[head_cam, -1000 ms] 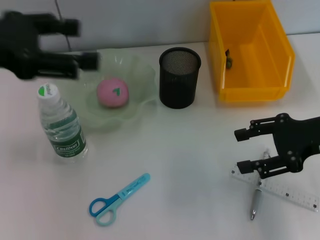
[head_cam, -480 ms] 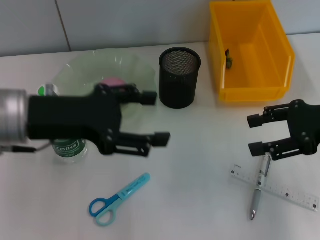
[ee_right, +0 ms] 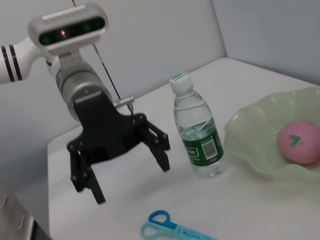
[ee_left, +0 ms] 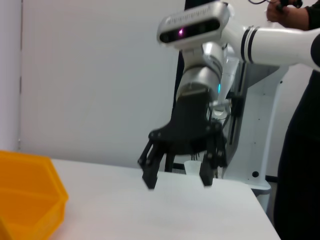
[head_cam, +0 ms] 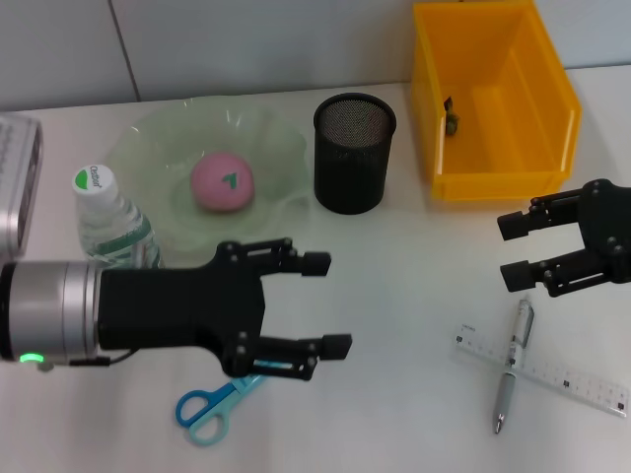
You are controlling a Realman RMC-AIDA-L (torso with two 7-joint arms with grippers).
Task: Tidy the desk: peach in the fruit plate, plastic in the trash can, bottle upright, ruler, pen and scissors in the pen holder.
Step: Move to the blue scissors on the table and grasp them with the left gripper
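My left claw (head_cam: 315, 304) hangs high over the near-left part of the desk, jaws spread wide and empty, well above the blue scissors (head_cam: 229, 392). Its position suggests the scissors are my next pickup, but the open jaws are too high to close on them. My right claw (head_cam: 520, 252) hovers at the right, also spread and empty, a little beyond the pen (head_cam: 511, 365), which lies crossed over the clear ruler (head_cam: 572, 377).

The pink peach (head_cam: 222, 183) already sits in the pale green fruit plate (head_cam: 266, 138) at the far left. The water bottle (head_cam: 108, 212) stands upright just left of the plate, cap on. The black mesh pen holder (head_cam: 354, 153) stands at the far centre, to the right of the plate, and I see nothing poking out of it. The yellow bin (head_cam: 493, 108), far right, holds a small dark scrap I cannot identify; it probably serves as the trash can.

The desk (head_cam: 394, 286) is plain, smooth white. Behind it is a pale grey panelled wall. In the left wrist view, a person in dark clothes stands at the edge of the room behind my right arm.
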